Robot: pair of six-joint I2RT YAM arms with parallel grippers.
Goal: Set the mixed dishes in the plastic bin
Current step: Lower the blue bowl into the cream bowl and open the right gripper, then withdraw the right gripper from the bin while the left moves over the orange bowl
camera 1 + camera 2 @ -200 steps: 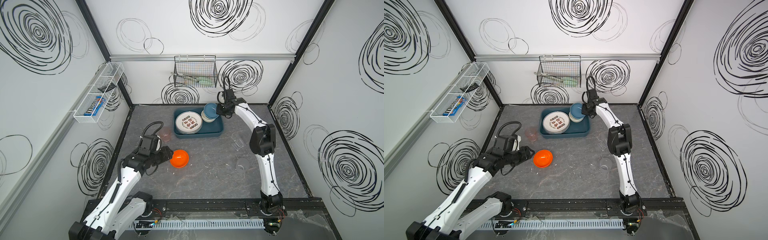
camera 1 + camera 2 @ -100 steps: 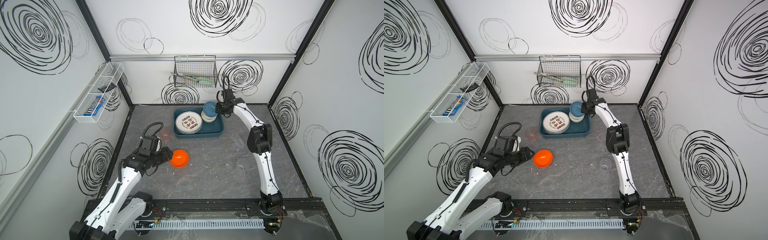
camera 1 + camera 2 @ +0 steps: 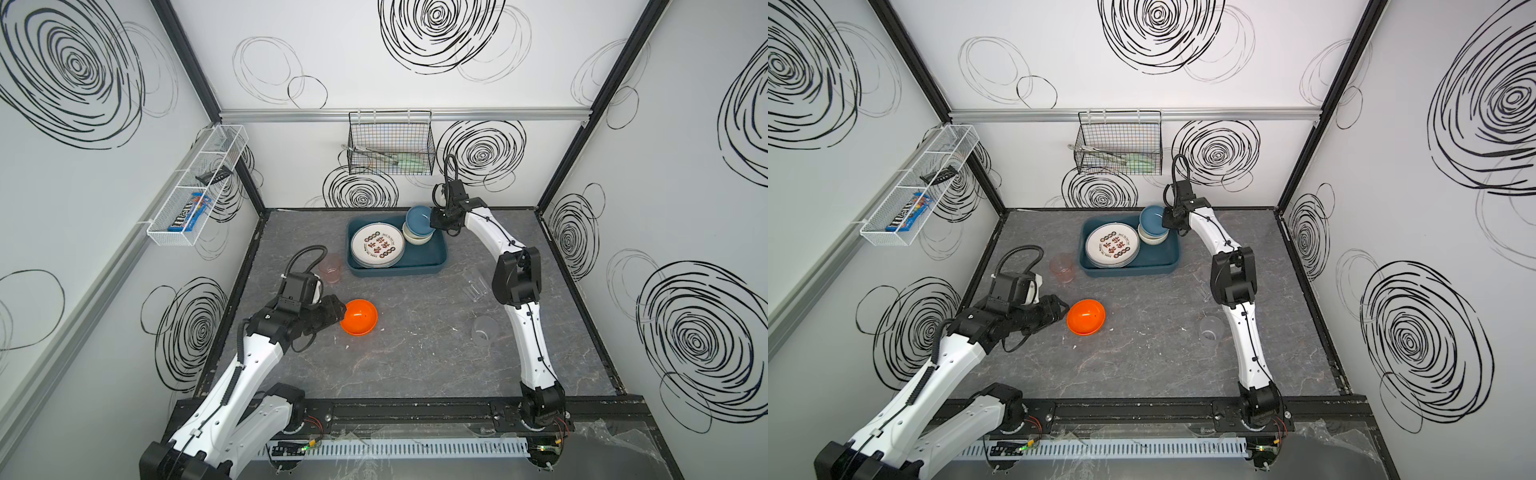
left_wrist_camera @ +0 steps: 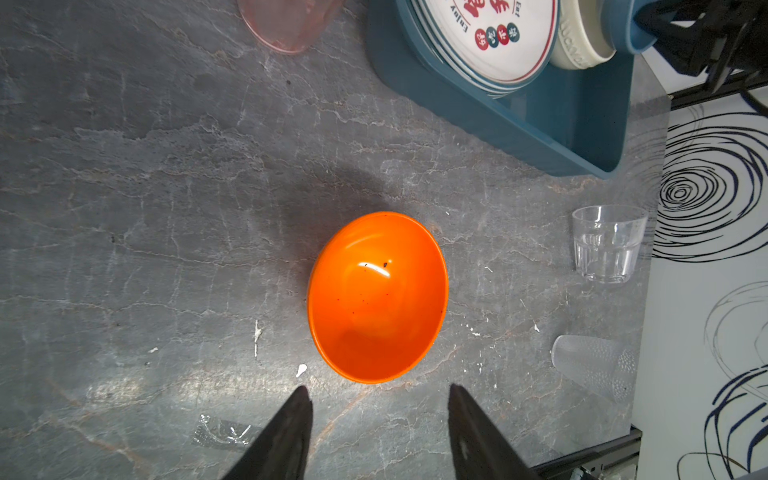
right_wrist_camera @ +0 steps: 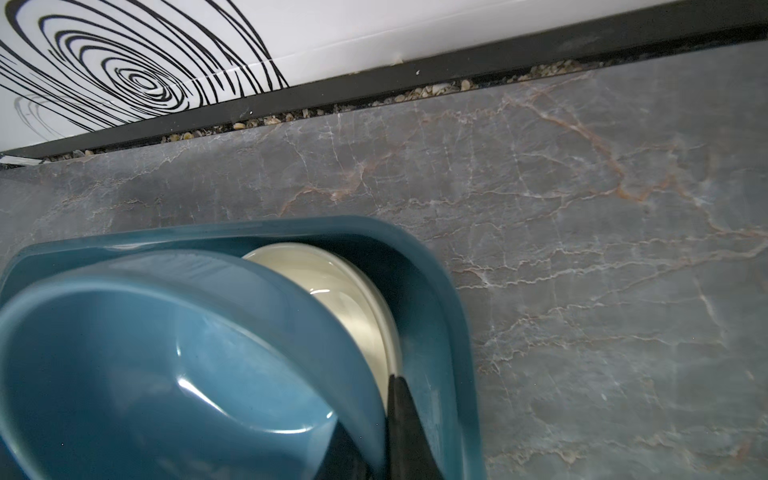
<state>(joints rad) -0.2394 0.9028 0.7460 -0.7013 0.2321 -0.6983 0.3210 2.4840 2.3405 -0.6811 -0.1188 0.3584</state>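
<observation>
Gripping the blue bowl [image 3: 419, 220] by its rim, R gripper [image 3: 435, 220] is pinched tight, w/ one finger inside the wall & one outside (right wrist view). The bowl is tilted over the cream bowls [image 3: 415, 240], which are nested in the far R corner of the plastic bin [image 3: 399, 272]. Its low edge looks to rest on them, but that's hard to confirm from these angles. A stack of white plates [image 3: 377, 248] w/ red characters lies in the bin's L half, just beside the bowls.

L gripper [image 4: 378, 392] hovers low over the table [image 3: 415, 365], jaws spread partway, holding nothing. The orange bowl [image 4: 378, 297] sits upright just ahead of the tips, not btw them. A pink tumbler [image 3: 331, 268] stands on the table just outside the bin's near L corner. On the R side are a clear tumbler [image 4: 609, 249], lying on its side, & a frosted tumbler [image 4: 590, 372] nearer the front. Both are outside the bin.
</observation>
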